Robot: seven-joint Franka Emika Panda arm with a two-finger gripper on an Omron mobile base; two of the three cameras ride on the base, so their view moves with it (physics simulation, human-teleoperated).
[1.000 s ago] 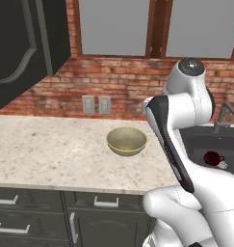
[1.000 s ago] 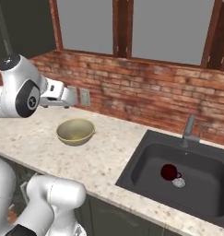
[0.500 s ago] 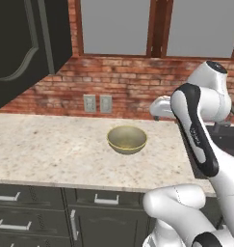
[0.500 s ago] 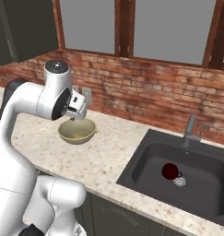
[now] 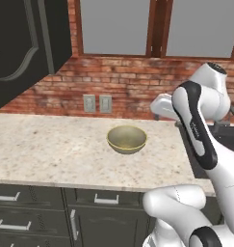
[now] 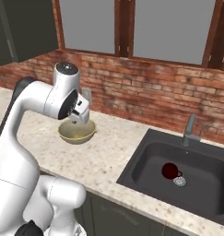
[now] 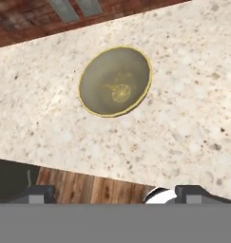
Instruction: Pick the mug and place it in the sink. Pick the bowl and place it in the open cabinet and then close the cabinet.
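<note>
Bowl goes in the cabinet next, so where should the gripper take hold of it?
Grip the bowl by its thin rim, coming straight down from above: it sits upright and open on the counter, too wide to span, so one finger goes inside, one outside.

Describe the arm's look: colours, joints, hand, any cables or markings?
Glossy white Franka arm with rounded, tubular link shells and dark charcoal bands at the joints. A dark round cap tops the upper joint in the right base view. The gripper has a white and grey boxy hand; in the hand view its two finger tips are small dark grey blocks. No external cables visible; small logo lettering on a dark band.
</note>
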